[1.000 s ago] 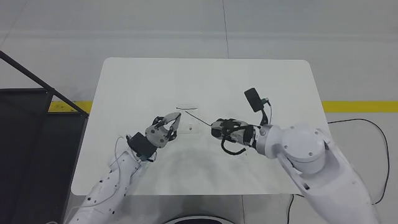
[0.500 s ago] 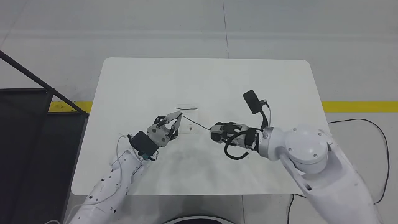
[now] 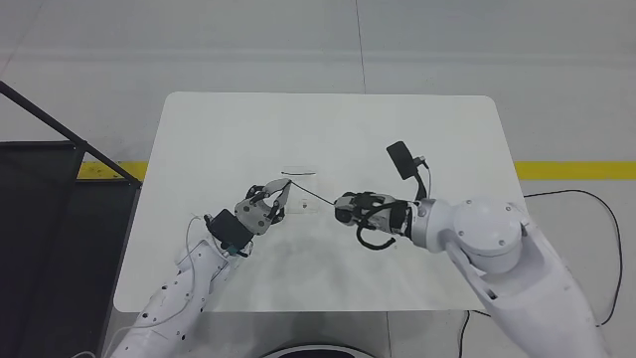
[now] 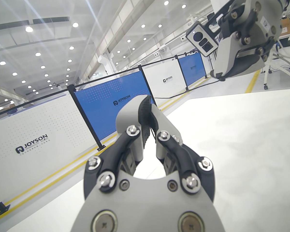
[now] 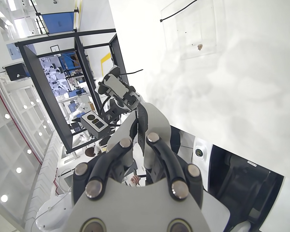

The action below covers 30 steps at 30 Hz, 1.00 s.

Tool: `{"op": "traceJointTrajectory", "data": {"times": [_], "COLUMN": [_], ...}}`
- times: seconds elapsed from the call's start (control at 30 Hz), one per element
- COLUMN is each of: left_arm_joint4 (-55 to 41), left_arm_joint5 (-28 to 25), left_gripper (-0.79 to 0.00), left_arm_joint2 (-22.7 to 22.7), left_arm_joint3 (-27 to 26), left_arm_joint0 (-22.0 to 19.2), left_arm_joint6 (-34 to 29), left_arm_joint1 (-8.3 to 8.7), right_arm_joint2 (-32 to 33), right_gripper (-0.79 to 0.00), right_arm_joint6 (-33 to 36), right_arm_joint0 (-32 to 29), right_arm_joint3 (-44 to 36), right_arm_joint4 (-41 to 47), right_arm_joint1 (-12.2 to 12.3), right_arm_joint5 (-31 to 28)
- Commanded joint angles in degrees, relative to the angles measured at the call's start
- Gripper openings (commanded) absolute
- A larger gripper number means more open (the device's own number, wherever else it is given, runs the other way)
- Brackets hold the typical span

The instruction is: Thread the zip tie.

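Note:
A thin black zip tie [image 3: 316, 191] stretches in a straight line between my two grippers, above the middle of the white table [image 3: 417, 129]. My left gripper [image 3: 286, 187] is shut at the strand's left end. In the left wrist view its fingers [image 4: 149, 100] are pressed together, and the zip tie [image 4: 188, 87] runs off from their tip toward the right gripper [image 4: 218, 76]. My right gripper [image 3: 340, 205] is shut on the strand's right end, and its pads [image 5: 137, 111] meet.
A clear flat tray [image 3: 299, 173] lies on the table below the held zip tie. A second black zip tie [image 5: 181, 9] and a small brown scrap [image 5: 199, 46] lie in this tray [image 5: 207, 25]. A dark framed panel [image 3: 40, 239] stands off the table's left side.
The right gripper has edged slightly left toward the left gripper. The left arm shifted a little, then held still. Both stay shut.

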Motion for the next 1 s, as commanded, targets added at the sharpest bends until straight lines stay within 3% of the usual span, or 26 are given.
{"op": "traceJointTrajectory", "data": {"times": [0.0,0.97], "left_arm_joint4": [0.00,0.00], "left_arm_joint5": [0.00,0.00], "left_gripper": [-0.785,-0.785], "left_arm_joint2": [0.00,0.00], "left_arm_joint3": [0.00,0.00], "left_arm_joint0": [0.00,0.00], "left_arm_joint6": [0.00,0.00], "left_arm_joint1": [0.00,0.00], "right_arm_joint2": [-0.15,-0.54], "right_gripper": [-0.785,-0.785], "right_arm_joint6": [-0.27,-0.66], "right_arm_joint0": [0.14,1.30], "right_arm_joint3": [-0.01,0.66], "right_arm_joint4": [0.10,1.09], "right_arm_joint1": [-0.05,-0.11], "right_arm_joint5": [0.06,1.36]}}
